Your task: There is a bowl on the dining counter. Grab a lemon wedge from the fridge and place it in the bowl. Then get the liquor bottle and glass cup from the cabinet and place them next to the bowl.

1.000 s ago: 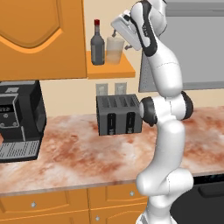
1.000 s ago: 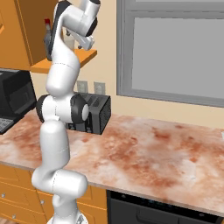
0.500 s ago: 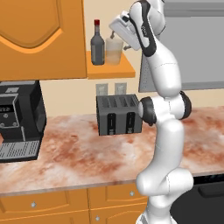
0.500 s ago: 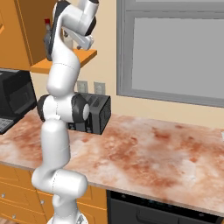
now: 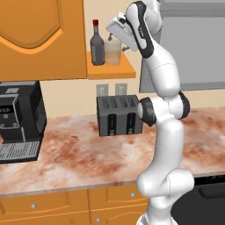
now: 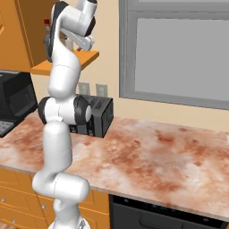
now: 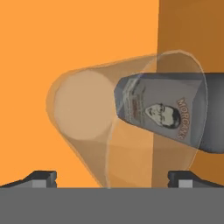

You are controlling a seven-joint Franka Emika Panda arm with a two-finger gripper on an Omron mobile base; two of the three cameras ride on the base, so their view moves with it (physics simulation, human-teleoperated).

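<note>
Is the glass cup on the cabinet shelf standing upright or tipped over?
Upright: the glass cup stands on its base beside the liquor bottle.

You are seeing the clear glass cup (image 5: 113, 52) standing upright on the cabinet shelf (image 5: 110, 69), just beside the dark, red-capped liquor bottle (image 5: 97, 45).

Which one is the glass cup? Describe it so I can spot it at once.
Look at the open orange cabinet shelf above the dark toaster. Two things stand there side by side: the dark liquor bottle with a red cap, and the glass cup, the shorter, see-through tumbler nearer the claw.
</note>
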